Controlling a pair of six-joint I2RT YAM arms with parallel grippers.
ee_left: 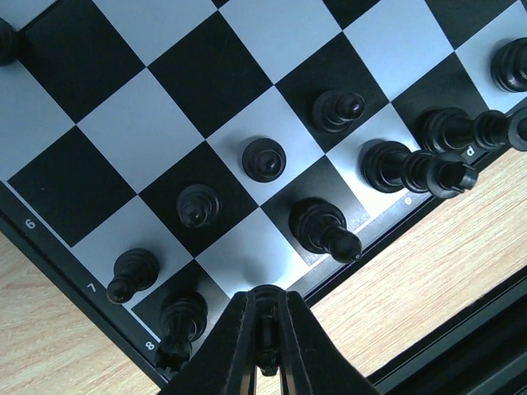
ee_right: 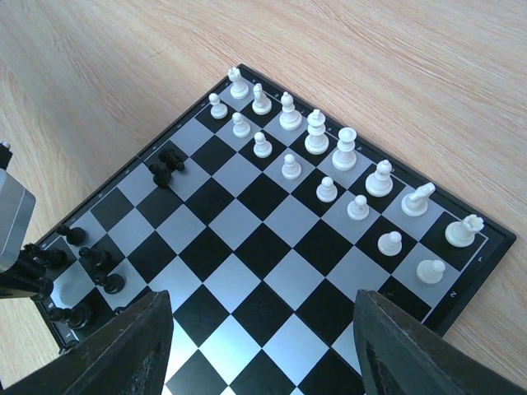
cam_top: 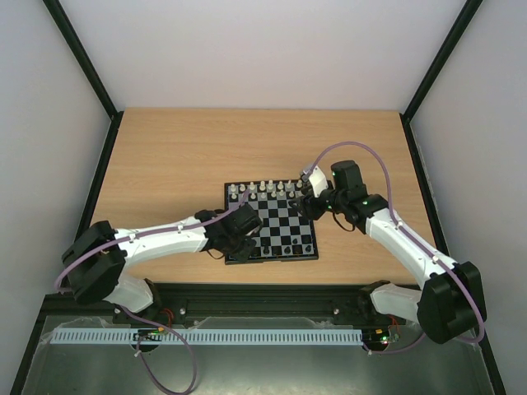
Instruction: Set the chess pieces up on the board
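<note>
Left gripper [cam_top: 239, 236], overhead: low over the near-left corner of the board [cam_top: 280, 220]; the wrist hides the jaws from here.
Right gripper [cam_top: 310, 202], overhead: at the board's far-right edge, just beside the end of the white row.
Board, overhead: flat on the table [cam_top: 181, 156], between the two arms.
Pieces, overhead: white pieces [cam_top: 268, 189] line the far edge and black pieces [cam_top: 284, 247] the near edge.
Left wrist, jaws: closed on a black piece, which shows between them; the tip hangs over an edge square by the corner.
Left wrist, neighbours: standing black men are close on both sides of the tip; more black pieces [ee_left: 420, 169] stand upright further along.
Left wrist, risk: a sideways sweep of the shut fingers would likely bowl over the standing men. A nudge could knock over the ones further along.
Right wrist, jaws: spread wide and empty, with bare squares below.
Right wrist, white side: two upright ranks, apparently complete.
Right wrist, stray: a stray black pair [ee_right: 167, 163] stands upright on squares along the side edge, well apart from the black corner cluster.
Right wrist, risk: the wide fingers dwarf the men, so a descent near the white ranks could clip several at once. A pinch on a piece may squirt it across the glossy surface.
Shared risk: both arms work over one small board, so the wrists may collide.
</note>
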